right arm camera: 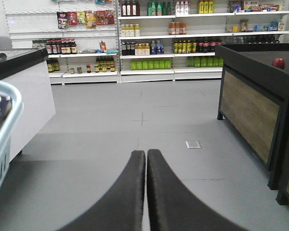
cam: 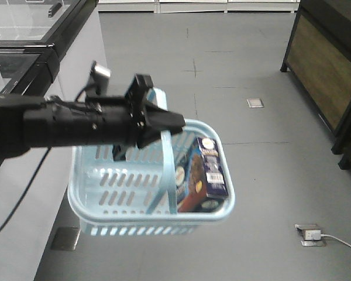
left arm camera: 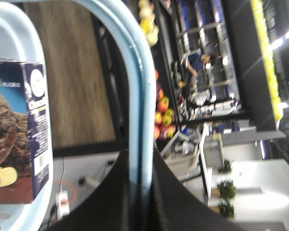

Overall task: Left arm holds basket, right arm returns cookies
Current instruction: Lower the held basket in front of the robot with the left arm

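Observation:
The light blue basket [cam: 105,219] hangs above the grey floor by its pale blue handle [cam: 168,170]. My glossy black left gripper [cam: 175,122] is shut on the top of that handle; the left wrist view shows the handle [left arm camera: 139,96] pinched between the black fingers [left arm camera: 173,192]. The dark cookies carton [cam: 203,175] stands tilted in the basket's right end and also shows as the cookies [left arm camera: 19,130] at the left of the left wrist view. My right gripper [right arm camera: 146,155] is shut and holds nothing. It points over the floor, to the right of the basket's rim [right arm camera: 2,134].
A glass-topped freezer cabinet [cam: 41,35] stands at the left. A dark wooden display stand [cam: 327,64] is at the right. A floor socket with a white cable [cam: 311,234] lies near the bottom right. Shelves of bottles [right arm camera: 183,38] line the far wall.

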Motion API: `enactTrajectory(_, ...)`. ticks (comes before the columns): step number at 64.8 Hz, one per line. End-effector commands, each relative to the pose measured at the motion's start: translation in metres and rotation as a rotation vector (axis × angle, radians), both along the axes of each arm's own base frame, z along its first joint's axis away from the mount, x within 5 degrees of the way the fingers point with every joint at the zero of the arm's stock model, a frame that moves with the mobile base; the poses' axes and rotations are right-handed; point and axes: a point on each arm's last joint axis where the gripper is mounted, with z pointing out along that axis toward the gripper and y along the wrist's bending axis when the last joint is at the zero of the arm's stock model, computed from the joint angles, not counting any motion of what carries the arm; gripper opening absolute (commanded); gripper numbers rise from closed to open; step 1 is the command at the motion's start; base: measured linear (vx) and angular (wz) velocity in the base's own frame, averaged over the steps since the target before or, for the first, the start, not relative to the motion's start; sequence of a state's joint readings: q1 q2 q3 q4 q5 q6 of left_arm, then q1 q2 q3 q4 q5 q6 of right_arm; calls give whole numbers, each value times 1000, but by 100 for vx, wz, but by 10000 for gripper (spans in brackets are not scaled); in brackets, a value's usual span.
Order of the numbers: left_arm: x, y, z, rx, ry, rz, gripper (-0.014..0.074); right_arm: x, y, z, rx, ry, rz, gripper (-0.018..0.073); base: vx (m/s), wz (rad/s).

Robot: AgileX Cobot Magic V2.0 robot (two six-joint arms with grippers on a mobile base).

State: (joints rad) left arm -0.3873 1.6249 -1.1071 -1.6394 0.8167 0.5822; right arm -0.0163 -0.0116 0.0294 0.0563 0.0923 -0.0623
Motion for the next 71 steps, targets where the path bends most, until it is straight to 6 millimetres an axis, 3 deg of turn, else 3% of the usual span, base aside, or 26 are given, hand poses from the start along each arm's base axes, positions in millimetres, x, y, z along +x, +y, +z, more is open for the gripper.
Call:
enactTrajectory(1,-27,-16,10,-89,-18,-88,-8,-1,0,8,-2,-87,-5,-8,0,0)
enactTrajectory(19,-71,-37,-28,29,43,-150,-8,-1,0,8,-2,-87,-5,-8,0,0)
enactTrajectory(29,-87,-48,-35,56,61,-182,-8,-1,0,8,-2,-87,-5,-8,0,0)
enactTrajectory(71,-84,-47,-37,56,187,-83,-8,-1,0,8,-2,-87,-5,-8,0,0)
